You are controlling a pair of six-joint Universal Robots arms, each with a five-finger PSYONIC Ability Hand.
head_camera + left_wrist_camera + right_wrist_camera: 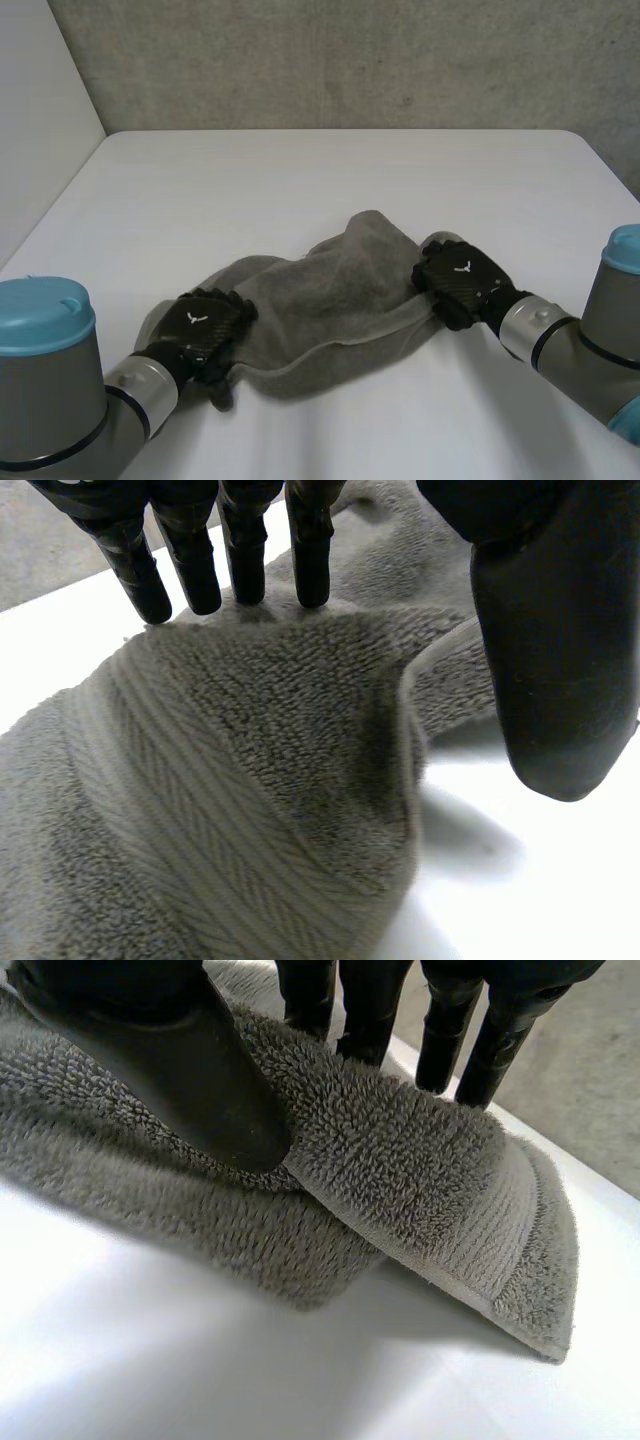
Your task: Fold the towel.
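Nearest, the left hand (205,328) grasps one end of the grey towel (330,300), a raised fold caught between its fingers (245,570) and thumb; farther along, the right hand (462,280) pinches the opposite end, thumb pressing the cloth against its fingertips (370,1010), above the white table (300,180)

A white worktop (300,180) is seen, with rounded far corners. One thing is laid directly on it: a grey towel (330,300), crumpled and partly doubled over. It is spread slantwise near the near edge, about midway between the left and right edges. Towards the right edge, one hemmed end is held just clear of the surface.
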